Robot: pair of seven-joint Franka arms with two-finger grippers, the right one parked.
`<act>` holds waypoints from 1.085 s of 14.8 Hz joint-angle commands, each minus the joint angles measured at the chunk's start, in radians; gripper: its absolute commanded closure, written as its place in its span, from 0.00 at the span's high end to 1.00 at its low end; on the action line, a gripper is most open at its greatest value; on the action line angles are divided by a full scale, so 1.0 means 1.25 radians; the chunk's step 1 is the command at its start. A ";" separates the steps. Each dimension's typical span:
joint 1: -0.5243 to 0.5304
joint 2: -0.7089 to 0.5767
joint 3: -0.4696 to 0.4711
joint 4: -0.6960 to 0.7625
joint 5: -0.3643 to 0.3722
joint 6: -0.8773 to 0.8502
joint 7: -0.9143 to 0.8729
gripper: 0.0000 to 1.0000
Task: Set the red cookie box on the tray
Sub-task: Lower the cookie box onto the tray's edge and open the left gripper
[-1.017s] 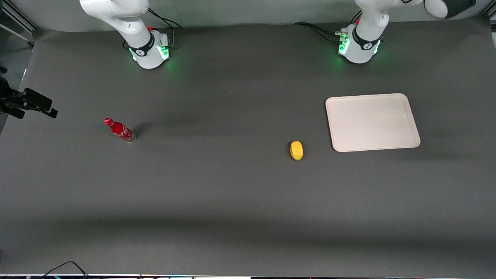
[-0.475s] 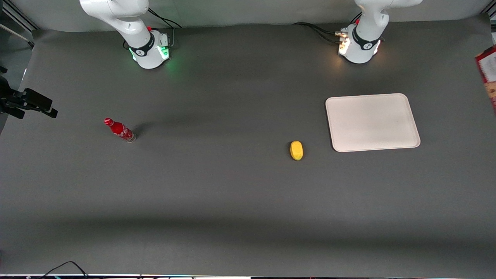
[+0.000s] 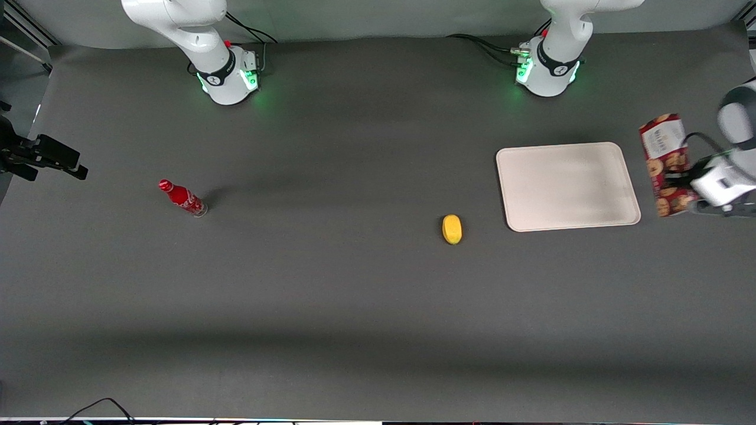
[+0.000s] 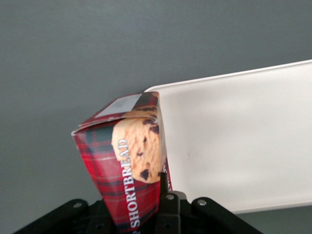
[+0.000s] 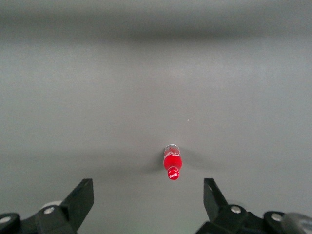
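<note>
The red cookie box (image 3: pixel 663 160), dark red tartan with cookie pictures and a white label at one end, hangs in the air just off the tray's edge, toward the working arm's end of the table. My left gripper (image 3: pixel 679 179) is shut on it, gripping the end away from the label. The cream tray (image 3: pixel 567 186) lies flat on the dark table with nothing on it. In the left wrist view the red cookie box (image 4: pixel 129 165) sticks out from the gripper (image 4: pixel 141 207), one finger (image 4: pixel 170 197) presses its side, and the tray (image 4: pixel 234 146) lies below, beside the box.
A small yellow oval object (image 3: pixel 452 229) lies on the table near the tray's corner, nearer the front camera. A small red bottle (image 3: pixel 182 198) stands toward the parked arm's end, and the bottle (image 5: pixel 172 165) also shows in the right wrist view.
The gripper has carried the box in from the working arm's end of the table, from the picture's edge to just beside the tray. The tray, yellow object and bottle have not moved.
</note>
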 commanded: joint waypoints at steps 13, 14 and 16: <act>0.000 0.044 -0.011 -0.085 0.012 0.127 -0.010 1.00; 0.002 0.028 -0.011 -0.052 0.012 0.063 -0.010 1.00; -0.001 0.006 -0.012 0.019 0.012 -0.046 -0.015 1.00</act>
